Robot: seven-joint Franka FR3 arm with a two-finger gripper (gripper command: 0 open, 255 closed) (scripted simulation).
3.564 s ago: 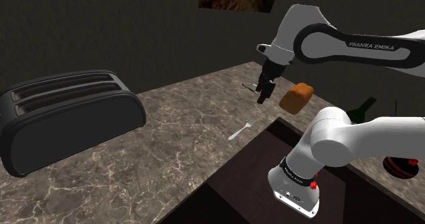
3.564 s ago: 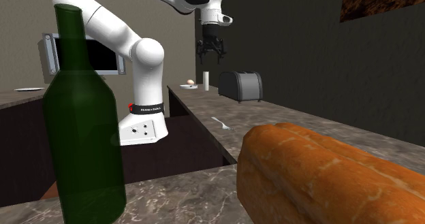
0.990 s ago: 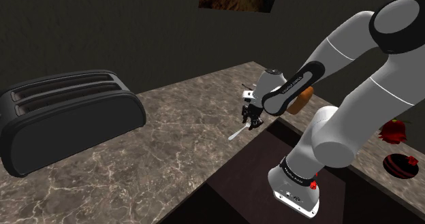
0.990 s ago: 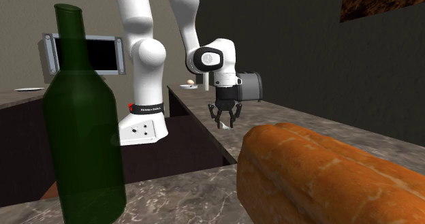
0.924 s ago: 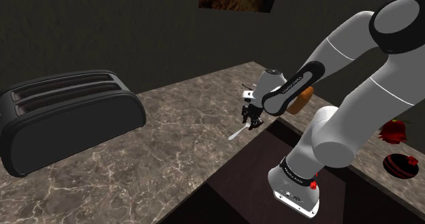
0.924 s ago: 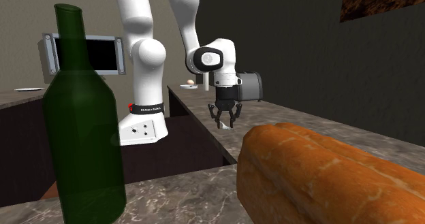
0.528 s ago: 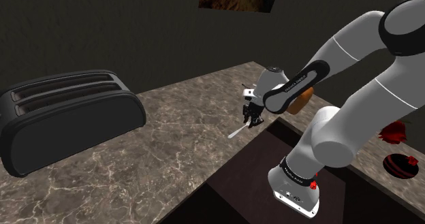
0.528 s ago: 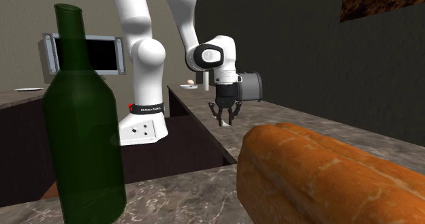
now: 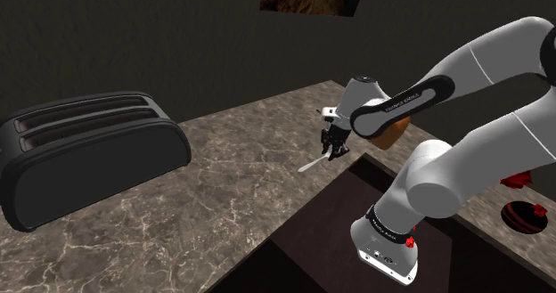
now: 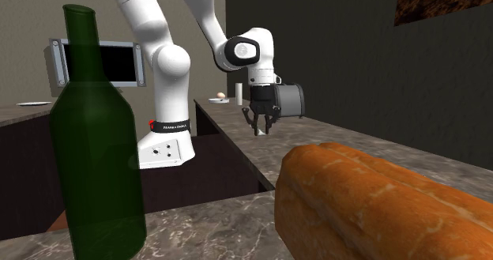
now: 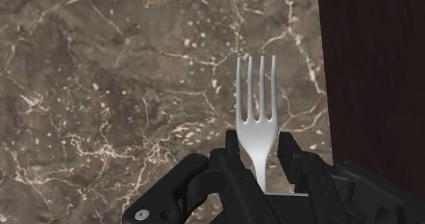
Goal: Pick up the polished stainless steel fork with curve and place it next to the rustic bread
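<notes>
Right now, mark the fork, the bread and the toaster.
fork (image 11: 257, 124), wrist view, head just below the tines.
bread (image 10: 379, 203), second exterior view, top crust.
toaster (image 9: 89, 166), shoulder view, dark side wall.

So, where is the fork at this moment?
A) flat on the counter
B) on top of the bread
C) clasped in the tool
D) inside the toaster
C: in the wrist view the tool is shut on the fork, clasping its neck, with the tines out over the counter.
</notes>
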